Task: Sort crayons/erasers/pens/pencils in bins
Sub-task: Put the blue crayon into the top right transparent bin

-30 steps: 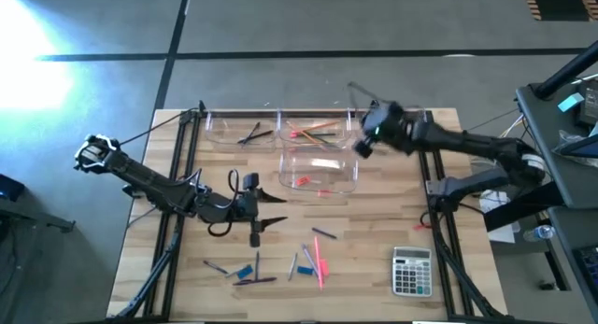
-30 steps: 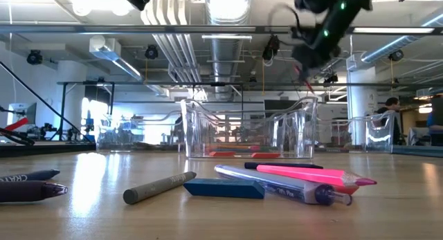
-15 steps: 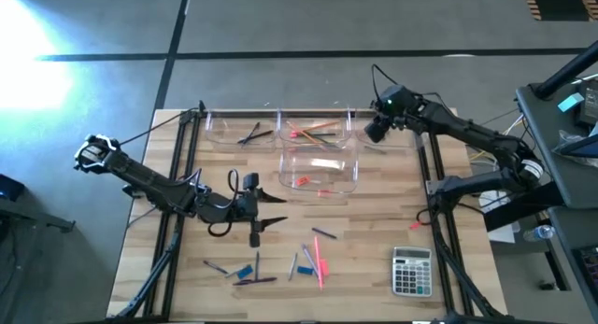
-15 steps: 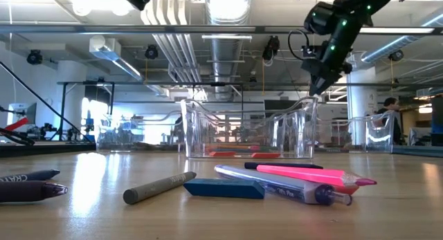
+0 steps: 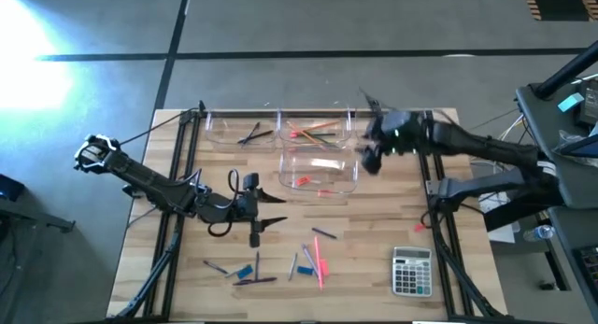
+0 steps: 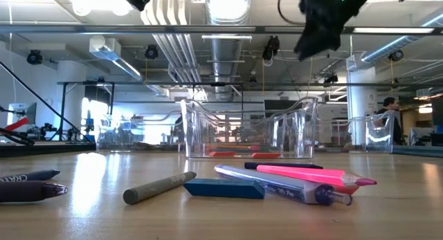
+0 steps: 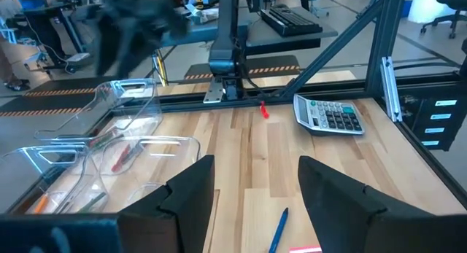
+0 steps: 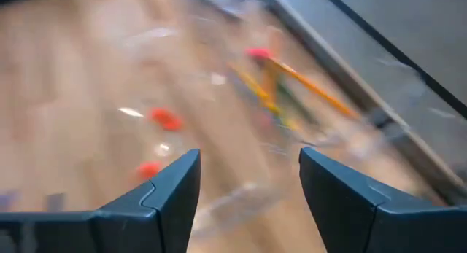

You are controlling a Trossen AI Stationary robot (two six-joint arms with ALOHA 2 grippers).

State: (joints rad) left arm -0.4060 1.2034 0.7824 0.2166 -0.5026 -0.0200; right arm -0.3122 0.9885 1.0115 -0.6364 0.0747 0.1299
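Note:
Clear bins stand along the far side: one with dark pens (image 5: 250, 133), one with orange pencils (image 5: 313, 130), and in front of it one with red erasers (image 5: 318, 170). Loose pens, a pink pencil (image 5: 322, 263), a blue eraser (image 5: 245, 271) and a grey crayon (image 6: 159, 187) lie near the front edge. My right gripper (image 5: 371, 161) hovers open just right of the eraser bin, high above the table (image 6: 315, 39), with nothing between its fingers (image 8: 248, 187). My left gripper (image 5: 273, 210) waits open at mid-table, left of centre.
A grey calculator (image 5: 411, 271) sits at the near right corner. Another clear bin (image 6: 374, 136) stands at the far right. A small red bit (image 7: 263, 111) lies near the right rail. Bare wood lies between the bins and the loose items.
My right gripper swung from beside the pencil bin a little toward the far edge. It has since risen and come back toward the near edge, beside the eraser bin.

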